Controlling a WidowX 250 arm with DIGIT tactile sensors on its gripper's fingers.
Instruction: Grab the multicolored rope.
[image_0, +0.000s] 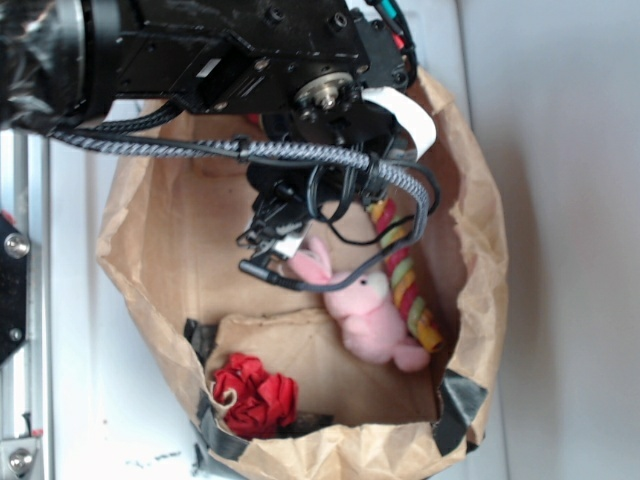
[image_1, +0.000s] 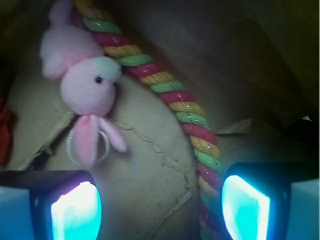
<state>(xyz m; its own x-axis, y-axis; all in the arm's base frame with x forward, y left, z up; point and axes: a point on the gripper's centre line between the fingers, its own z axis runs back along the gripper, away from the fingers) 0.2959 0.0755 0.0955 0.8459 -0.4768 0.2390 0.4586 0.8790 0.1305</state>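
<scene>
**End effector spread wide above the rope inside the paper bag**

The landmark is the pink plush bunny (image_0: 370, 315), which lies on the floor of a crumpled brown paper bag (image_0: 480, 270). The multicolored rope (image_1: 170, 92), twisted from red, yellow and pale green strands, runs along the bunny's side, touching it or just beside it, and extends well past the bunny only at the head end. In the exterior view the rope sits between the bunny and the bag's wall, partly hidden under the arm's cables (image_0: 300, 152). In the wrist view it sweeps in a long curve from beside the bunny's body, past its head, down to the bottom edge of the picture.

The end effector (image_1: 160, 207) is spread wide: its two glowing pads (image_1: 76, 212) stand far apart at the lower corners of the wrist view, with nothing gripped between them. The rope passes just inside the pad farther from the bunny; whether it touches that pad cannot be told. The bunny's ears point toward the other pad.

A small red fabric rose (image_0: 255, 393) lies near the bag's rim, apart from the bunny, on the side away from the rope.
</scene>
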